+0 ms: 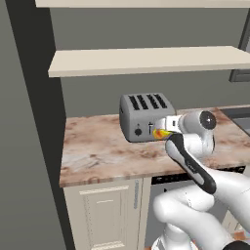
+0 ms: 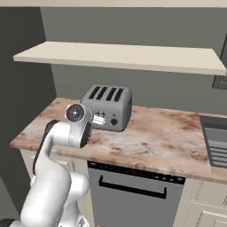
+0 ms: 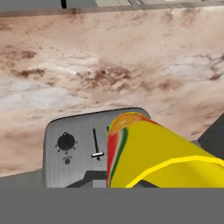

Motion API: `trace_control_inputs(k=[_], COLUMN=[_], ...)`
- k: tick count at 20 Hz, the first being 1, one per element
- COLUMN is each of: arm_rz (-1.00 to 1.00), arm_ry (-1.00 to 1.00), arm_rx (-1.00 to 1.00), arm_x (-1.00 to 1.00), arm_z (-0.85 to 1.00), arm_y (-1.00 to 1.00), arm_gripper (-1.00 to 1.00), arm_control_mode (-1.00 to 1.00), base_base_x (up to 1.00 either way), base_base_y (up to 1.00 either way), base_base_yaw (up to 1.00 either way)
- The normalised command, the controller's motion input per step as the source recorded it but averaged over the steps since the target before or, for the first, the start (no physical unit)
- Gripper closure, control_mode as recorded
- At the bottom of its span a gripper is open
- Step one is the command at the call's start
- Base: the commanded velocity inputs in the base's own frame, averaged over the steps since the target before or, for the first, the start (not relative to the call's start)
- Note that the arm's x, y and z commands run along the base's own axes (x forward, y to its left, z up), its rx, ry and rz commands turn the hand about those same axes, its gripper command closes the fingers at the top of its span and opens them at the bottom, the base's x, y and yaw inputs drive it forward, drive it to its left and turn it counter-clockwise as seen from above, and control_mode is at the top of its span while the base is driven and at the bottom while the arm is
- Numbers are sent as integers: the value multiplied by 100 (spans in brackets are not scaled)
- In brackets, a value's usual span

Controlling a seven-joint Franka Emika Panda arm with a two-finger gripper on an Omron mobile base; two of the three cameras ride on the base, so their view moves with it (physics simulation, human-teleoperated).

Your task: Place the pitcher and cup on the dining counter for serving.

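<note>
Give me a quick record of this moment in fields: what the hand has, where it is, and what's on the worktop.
hand state: shut on the cup, seen in the hand view
cup: yellow with red-orange markings, held in front of the toaster
hand position: above the worktop, close to the toaster's control face
toaster: grey, four slots, standing on the worktop near the wall
above: two pale shelves on the wall
task status: cup not yet on the dining counter
</note>
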Motion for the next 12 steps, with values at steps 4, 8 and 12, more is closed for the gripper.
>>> trace_control_inputs(k=[4,8,12], arm_rz=[16,0,0], arm_ry=[-20,0,0], arm_rx=[0,0,0], arm_x=[-66,0,0], arm_z=[48,0,0], arm_y=[0,0,0], arm_gripper=[100,100,100], arm_control_mode=[100,100,100], base_base_x=[-23,-85,-74], base_base_y=[0,5,12], base_base_yaw=[9,58,83])
